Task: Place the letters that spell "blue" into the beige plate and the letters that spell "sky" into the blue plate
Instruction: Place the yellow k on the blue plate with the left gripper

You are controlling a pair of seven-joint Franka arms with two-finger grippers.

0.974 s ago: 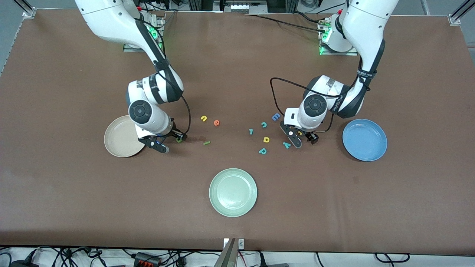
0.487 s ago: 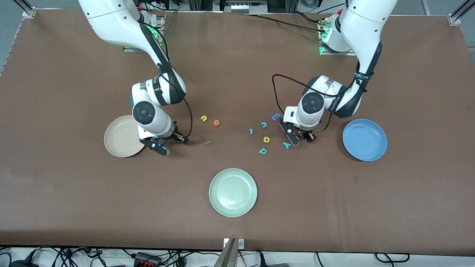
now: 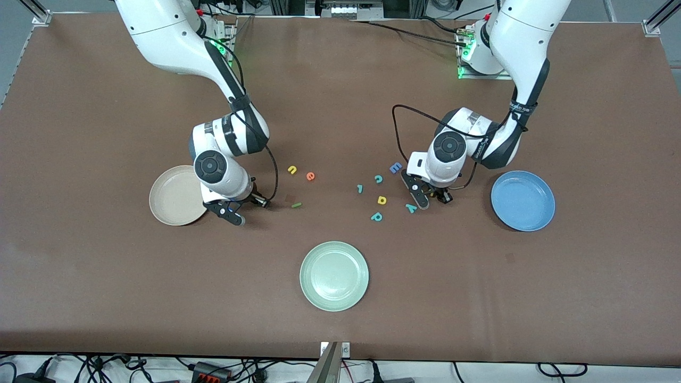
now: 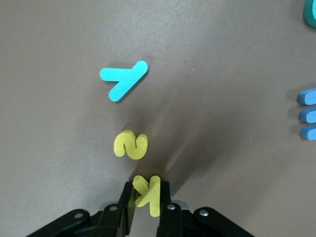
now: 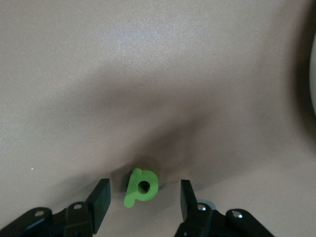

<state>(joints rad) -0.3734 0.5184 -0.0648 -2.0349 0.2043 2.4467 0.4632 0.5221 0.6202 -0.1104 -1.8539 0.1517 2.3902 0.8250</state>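
The left hand (image 4: 146, 210) pinches the small yellow foam k (image 4: 148, 193); next comes the round sky-blue plate (image 3: 522, 200). The right hand (image 5: 143, 197), fingers apart, straddles the green foam b (image 5: 141, 186), needing to close.

The front view looks down from high across the worktop (image 3: 80, 266), facing both robot bases and taking in the whole surface. Each wrist view looks straight down from close above the worktop. The left wrist view shares the teal y (image 4: 123, 81) (image 3: 410, 208) with the front view; the right wrist view shares the white plate's edge.
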